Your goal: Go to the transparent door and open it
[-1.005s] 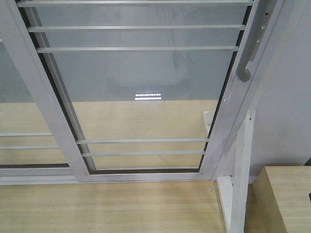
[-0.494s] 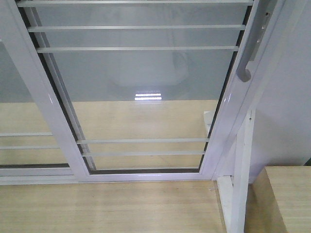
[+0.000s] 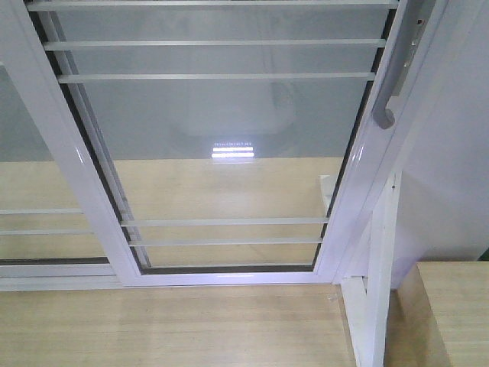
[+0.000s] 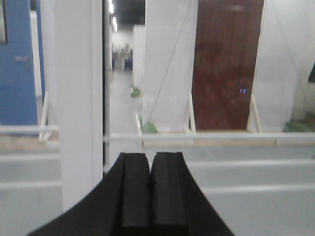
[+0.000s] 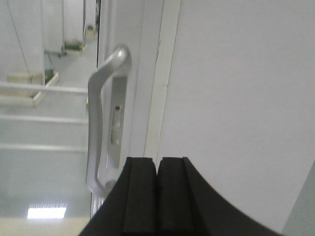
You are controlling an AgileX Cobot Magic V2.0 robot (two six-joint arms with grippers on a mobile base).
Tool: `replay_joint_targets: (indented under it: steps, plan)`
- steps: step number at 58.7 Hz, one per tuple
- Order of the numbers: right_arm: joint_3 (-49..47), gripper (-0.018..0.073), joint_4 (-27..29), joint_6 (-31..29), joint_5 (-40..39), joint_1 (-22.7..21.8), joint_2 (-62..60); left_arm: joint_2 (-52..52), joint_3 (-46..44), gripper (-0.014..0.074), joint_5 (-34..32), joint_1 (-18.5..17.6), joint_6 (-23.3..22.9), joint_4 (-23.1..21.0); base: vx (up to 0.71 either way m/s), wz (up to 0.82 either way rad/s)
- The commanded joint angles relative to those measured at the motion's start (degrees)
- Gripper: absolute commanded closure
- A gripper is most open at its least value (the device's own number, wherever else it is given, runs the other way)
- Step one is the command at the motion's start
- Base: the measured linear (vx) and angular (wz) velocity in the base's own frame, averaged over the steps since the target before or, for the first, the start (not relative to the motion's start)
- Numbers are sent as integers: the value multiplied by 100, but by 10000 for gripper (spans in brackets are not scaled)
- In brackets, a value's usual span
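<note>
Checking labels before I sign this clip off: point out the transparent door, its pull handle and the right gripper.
transparent door (image 3: 221,122), front-facing view, on the glass pane.
pull handle (image 5: 93,137), right wrist view, on its curved bar.
right gripper (image 5: 157,167), right wrist view, between its closed fingertips.

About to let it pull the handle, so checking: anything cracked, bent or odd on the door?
Nothing stands out. The transparent door shows unbroken glass and straight bars, and its handle looks whole.

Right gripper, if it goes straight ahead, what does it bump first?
The right gripper would probably hit the white frame just right of the handle; depth is unclear.
</note>
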Motion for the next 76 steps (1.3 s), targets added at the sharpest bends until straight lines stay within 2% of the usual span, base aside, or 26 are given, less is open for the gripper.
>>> replay_joint_targets:
  steps: [1, 11, 20, 24, 31, 36, 44, 55, 60, 65, 70, 76]
  plan:
    - [-158, 561, 29, 108, -488, -8, 622, 581, -163, 602, -363, -18, 2, 3, 0, 0]
    - [-158, 557, 276, 664, -741, -8, 1420, 1269, -163, 598, -528, -18, 2, 3, 0, 0]
    - [-158, 550, 248, 606, -1039, -8, 1830, 1635, -163, 584, -528, -18, 2, 3, 0, 0]
    - [-158, 547, 96, 335, -1327, -8, 2006, 1778, -163, 570, -528, -18, 2, 3, 0, 0]
    - [-158, 538, -454, -672, -1731, -8, 2202, 2041, -163, 536, -528, -18, 2, 3, 0, 0]
    - [-158, 522, -539, -920, -1905, -8, 2287, 2200, -163, 500, -603, -18, 2, 3, 0, 0]
    - [-158, 488, -480, -544, -1935, -8, 2403, 2346, -163, 400, -795, -18, 2, 3, 0, 0]
    - [-158, 351, -543, -390, -2072, -8, 2580, 2357, -163, 253, -1067, -18, 2, 3, 0, 0]
    - [-158, 266, -530, -157, -2203, -6, 2633, 2357, -163, 230, -1102, -18, 2, 3, 0, 0]
    - [-158, 194, -525, 364, -2560, 121, 2721, 2357, -163, 230, -1102, -18, 2, 3, 0, 0]
    - [-158, 162, -550, 827, -3055, 379, 2875, 2357, -163, 231, -1102, -18, 2, 3, 0, 0]
    - [-172, 162, -664, 946, -3516, 796, 3218, 2357, -163, 237, -1102, -18, 2, 3, 0, 0]
